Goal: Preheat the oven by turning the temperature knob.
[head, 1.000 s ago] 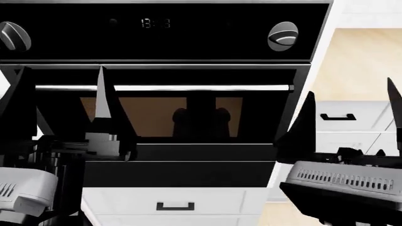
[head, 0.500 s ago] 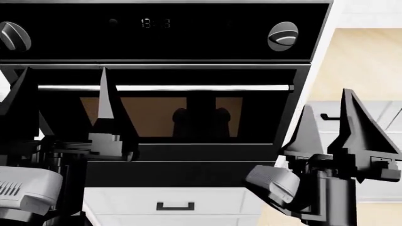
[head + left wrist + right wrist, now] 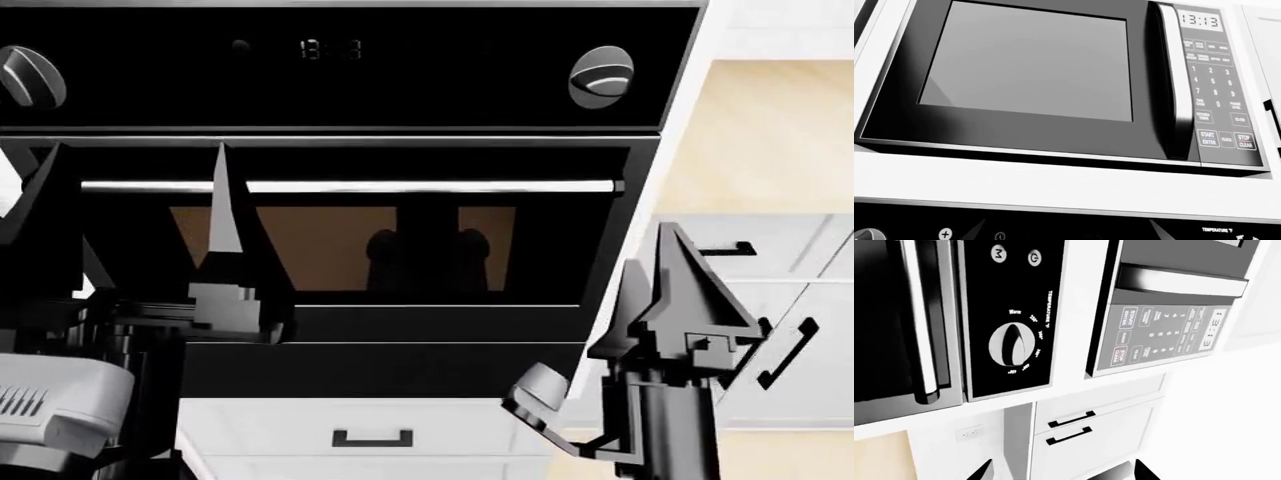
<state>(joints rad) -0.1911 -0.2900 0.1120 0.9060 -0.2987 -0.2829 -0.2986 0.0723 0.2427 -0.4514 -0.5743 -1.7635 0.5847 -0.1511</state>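
The temperature knob (image 3: 601, 75) sits at the right end of the oven (image 3: 334, 250) control panel, above the long silver handle (image 3: 347, 187); the right wrist view shows its ridge (image 3: 1009, 345) untouched. The right gripper (image 3: 674, 300) hangs well below it beside the oven, fingers spread and holding nothing. The left gripper (image 3: 134, 230) stands parted and empty before the oven window. A microwave (image 3: 1054, 85) sits above.

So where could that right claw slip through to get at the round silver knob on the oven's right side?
The black panel around the ridged silver temperature knob is bare, and the pale wall and white cabinets right of the black glass-fronted oven leave open room above the right gripper. It is crowded on the other side, where the left gripper stands before the long silver bar handle.
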